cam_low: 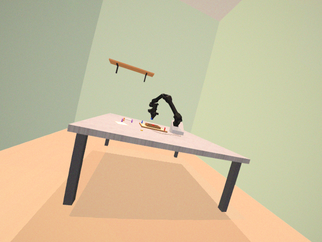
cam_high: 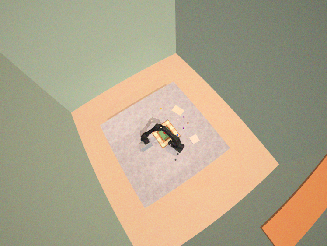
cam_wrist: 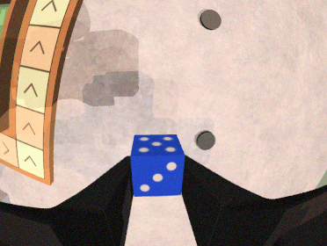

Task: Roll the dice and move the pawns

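My gripper is shut on the blue die and holds it above the table, off the board's edge. The die shows five and three pips in the wrist view. The red die lies in the green-floored tray in the middle of the board; its number is too small to read. The blue pawn stands near one board corner. The red pawn stands near another; I cannot make it out in the top view.
Two dark discs lie beside the board near the gripper. Purple pawns, an orange pawn and two pale cards are beyond the board. A yellow piece lies apart.
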Tool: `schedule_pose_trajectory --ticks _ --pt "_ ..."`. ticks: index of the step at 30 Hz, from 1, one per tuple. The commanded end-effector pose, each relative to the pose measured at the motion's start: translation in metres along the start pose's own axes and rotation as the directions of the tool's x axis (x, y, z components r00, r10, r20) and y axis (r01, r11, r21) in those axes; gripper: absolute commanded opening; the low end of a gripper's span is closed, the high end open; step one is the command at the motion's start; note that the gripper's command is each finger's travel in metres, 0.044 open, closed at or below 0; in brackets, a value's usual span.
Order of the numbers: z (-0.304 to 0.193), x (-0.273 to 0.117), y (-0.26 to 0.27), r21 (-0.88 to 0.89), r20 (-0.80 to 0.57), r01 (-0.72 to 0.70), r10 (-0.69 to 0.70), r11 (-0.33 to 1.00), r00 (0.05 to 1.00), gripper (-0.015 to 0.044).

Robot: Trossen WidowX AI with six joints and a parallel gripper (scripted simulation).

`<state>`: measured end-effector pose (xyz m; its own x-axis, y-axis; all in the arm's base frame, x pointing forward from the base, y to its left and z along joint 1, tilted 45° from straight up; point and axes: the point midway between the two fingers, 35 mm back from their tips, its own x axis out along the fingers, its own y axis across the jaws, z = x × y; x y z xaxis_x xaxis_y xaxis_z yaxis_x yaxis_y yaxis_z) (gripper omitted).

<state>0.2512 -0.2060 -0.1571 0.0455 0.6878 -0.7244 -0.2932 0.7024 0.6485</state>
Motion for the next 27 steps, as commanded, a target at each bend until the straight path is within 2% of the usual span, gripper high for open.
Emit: schedule_pose_trajectory --ticks 1,5,10,18,27 --pt "0.001 -0.026 0.0 -0.011 -0.001 0.006 -0.006 1.0 1.0 0.0" --pt "0.0 -0.045 0.002 -0.013 -0.003 -0.004 0.004 1.0 1.0 0.0" --pt "0.001 -0.046 0.004 0.006 -0.003 -0.005 0.005 1.0 1.0 0.0" --pt "0.016 -0.046 0.027 0.234 -0.003 -0.001 0.002 0.972 1.0 0.0" --pt "0.038 -0.043 0.048 0.469 -0.004 0.006 -0.005 0.883 1.0 0.0"
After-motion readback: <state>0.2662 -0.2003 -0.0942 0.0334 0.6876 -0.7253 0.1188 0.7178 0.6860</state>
